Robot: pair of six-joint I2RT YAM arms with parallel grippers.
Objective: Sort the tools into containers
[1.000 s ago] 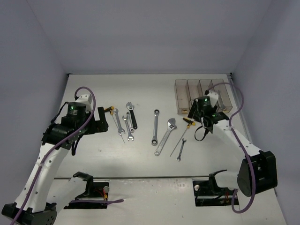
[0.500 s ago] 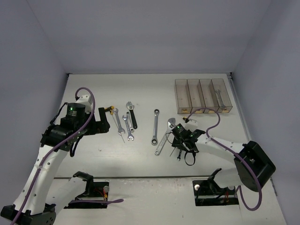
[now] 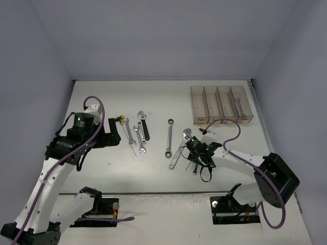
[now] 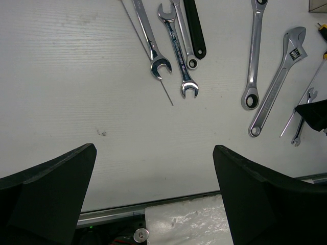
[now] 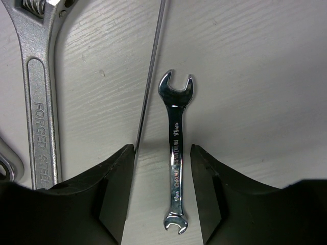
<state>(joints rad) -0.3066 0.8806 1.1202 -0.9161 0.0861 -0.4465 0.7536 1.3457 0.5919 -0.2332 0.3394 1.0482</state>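
right hand came down from the bins; small wrench lies untouched between its parted fingers, mostly hidden from above. left hand is spread wide.

Overhead from behind; wrist views downward; small wrench in both

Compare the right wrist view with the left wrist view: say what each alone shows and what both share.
Only the right wrist view shows that the right gripper has its jaws open either side of the small wrench without touching it. It also shows the FORGED STEEL stamp on the adjustable spanner.
Only the left wrist view shows the left gripper open above the table, the black-handled spanner, the silver wrenches beside it and most of the ratchet wrench.
Both show the small wrench, the adjustable spanner and the thin rod.
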